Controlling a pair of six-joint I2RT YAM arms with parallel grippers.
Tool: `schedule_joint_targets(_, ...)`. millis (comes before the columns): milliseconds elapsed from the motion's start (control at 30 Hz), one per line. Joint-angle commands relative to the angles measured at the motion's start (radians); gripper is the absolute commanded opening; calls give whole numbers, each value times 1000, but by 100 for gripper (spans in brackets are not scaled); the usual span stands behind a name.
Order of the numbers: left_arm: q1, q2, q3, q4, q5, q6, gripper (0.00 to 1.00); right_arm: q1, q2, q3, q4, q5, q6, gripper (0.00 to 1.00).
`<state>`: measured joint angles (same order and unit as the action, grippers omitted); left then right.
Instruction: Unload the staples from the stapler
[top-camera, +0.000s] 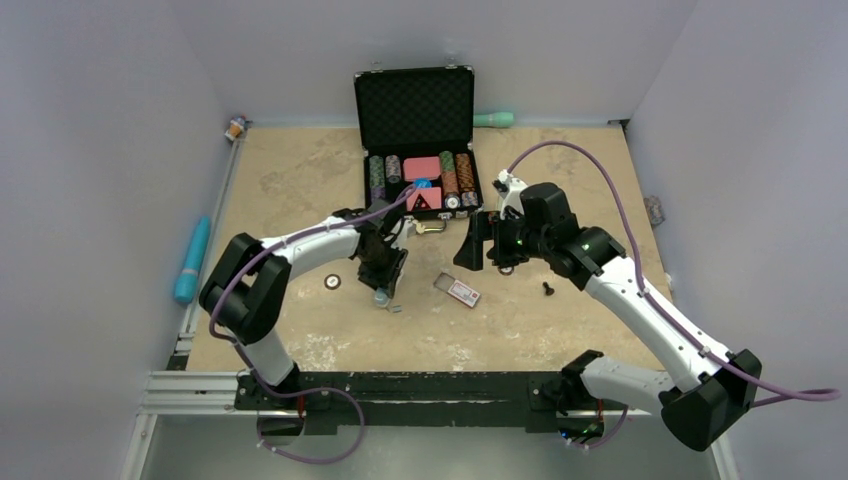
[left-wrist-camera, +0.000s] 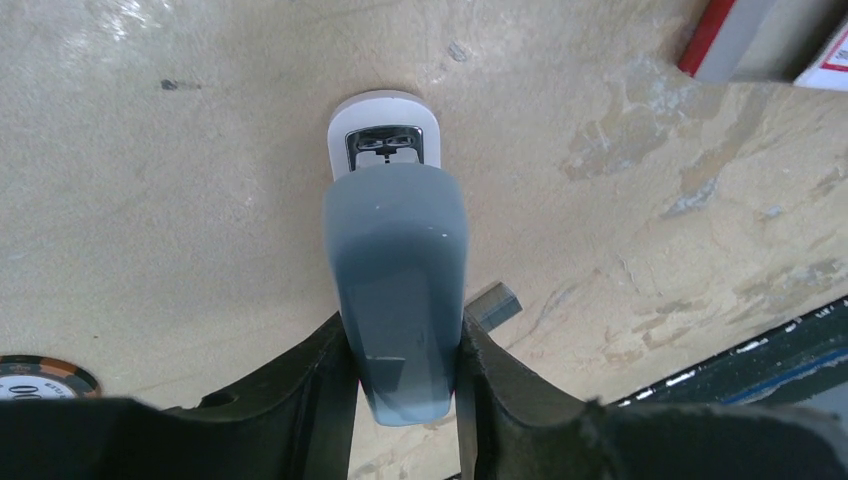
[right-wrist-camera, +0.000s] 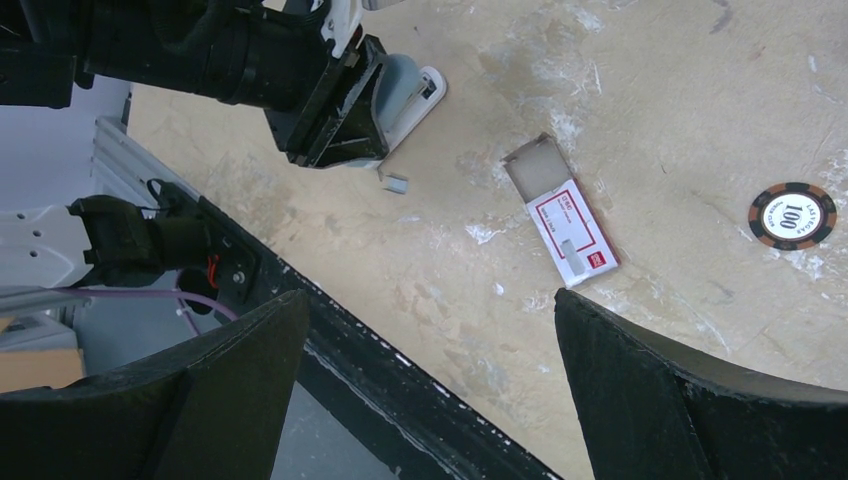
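My left gripper (top-camera: 385, 272) is shut on the blue-grey stapler (left-wrist-camera: 395, 260) and holds it on the table, its white base and metal nose pointing away from the wrist. The stapler also shows in the right wrist view (right-wrist-camera: 405, 85). A tiny silver-grey strip of staples (left-wrist-camera: 495, 303) lies on the table just beside the stapler and the left gripper's right finger; it shows in the right wrist view too (right-wrist-camera: 395, 184). My right gripper (right-wrist-camera: 430, 300) is open and empty, raised above the table to the right of the stapler (top-camera: 383, 293).
A small red-and-white flat box (top-camera: 463, 291) lies open between the arms. An open black case (top-camera: 415, 105) of poker chips stands at the back. Loose chips lie left of the stapler (top-camera: 332, 282) and near the right gripper (right-wrist-camera: 792, 215). A blue tube (top-camera: 192, 258) lies off the left edge.
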<state>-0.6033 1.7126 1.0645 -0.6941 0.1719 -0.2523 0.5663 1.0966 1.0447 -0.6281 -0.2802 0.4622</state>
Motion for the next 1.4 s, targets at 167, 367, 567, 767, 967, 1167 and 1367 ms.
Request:
schedule_joint_targets(167,-1,-244,73,-17,210,-90,0,-1,-23,59,25,-44,42,97)
schedule_joint_targets(367,9,-411,62,43,400,-188,0,-2,-40,62,120,-153,99,98)
schedule_joint_targets(567,17,-576,19,209,601,-351,0,-3,-118,20,374,-328,236,99)
schedule_joint_targets(767,22,-682,16,372,702,-521,0,-3,-138,13,546,-428,312,99)
schedule_joint_targets(967,22,-709,60,510,774,-651,0,-3,-120,18,662,-470,379,99)
schedule_joint_targets(1167,21,-703,101,550,782,-704,0,-2,-82,57,682,-504,388,98)
schedule_joint_targets(1367,22,-686,105,677,776,-816,0,-1,-68,72,721,-529,418,96)
